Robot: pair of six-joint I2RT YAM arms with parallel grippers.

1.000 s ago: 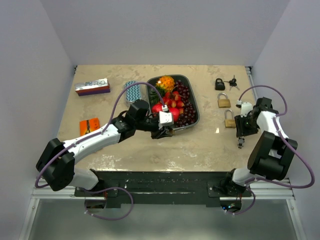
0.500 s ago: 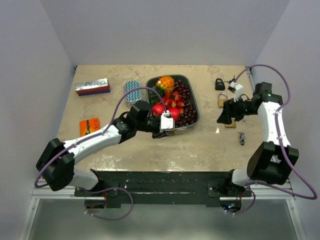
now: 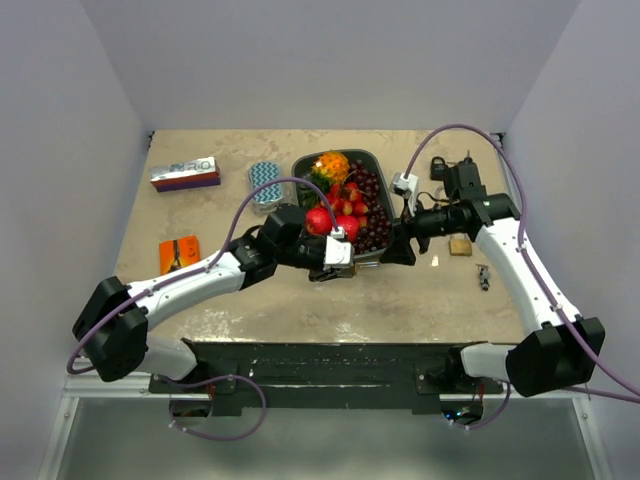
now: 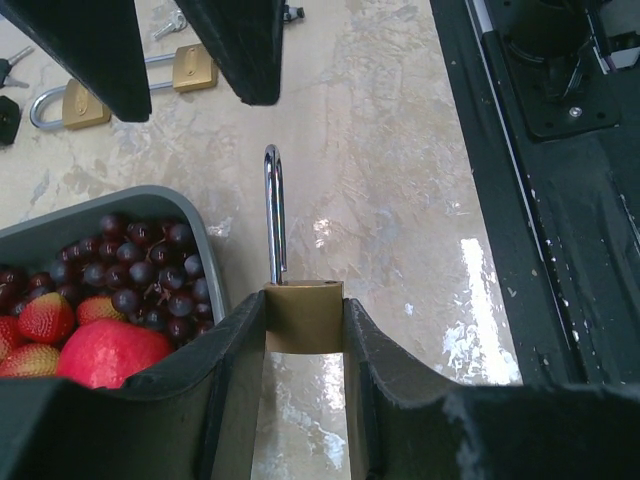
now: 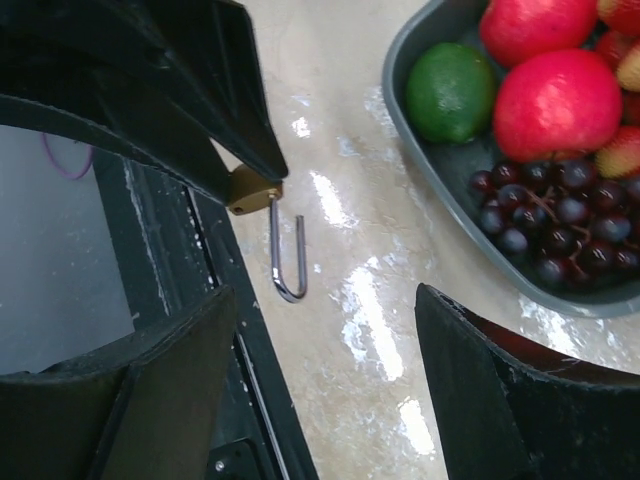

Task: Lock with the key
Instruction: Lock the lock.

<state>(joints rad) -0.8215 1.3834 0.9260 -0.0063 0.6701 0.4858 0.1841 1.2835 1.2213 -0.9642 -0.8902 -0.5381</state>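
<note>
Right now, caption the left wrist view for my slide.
Left tool grips a brass padlock, shackle pointing forward, beside the fruit tray.

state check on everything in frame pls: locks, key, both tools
brass padlock with steel shackle: shackle open, held in left tool
left tool: shut on the padlock
right tool: open, empty
small dark key: loose on the table, not held
two other brass padlocks: lying on table, shackles unclear
grey fruit tray: full

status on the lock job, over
Left gripper shut on padlock, shackle open. Right gripper open, empty, facing it. Key lying loose on table. Fruit tray close alongside.
</note>
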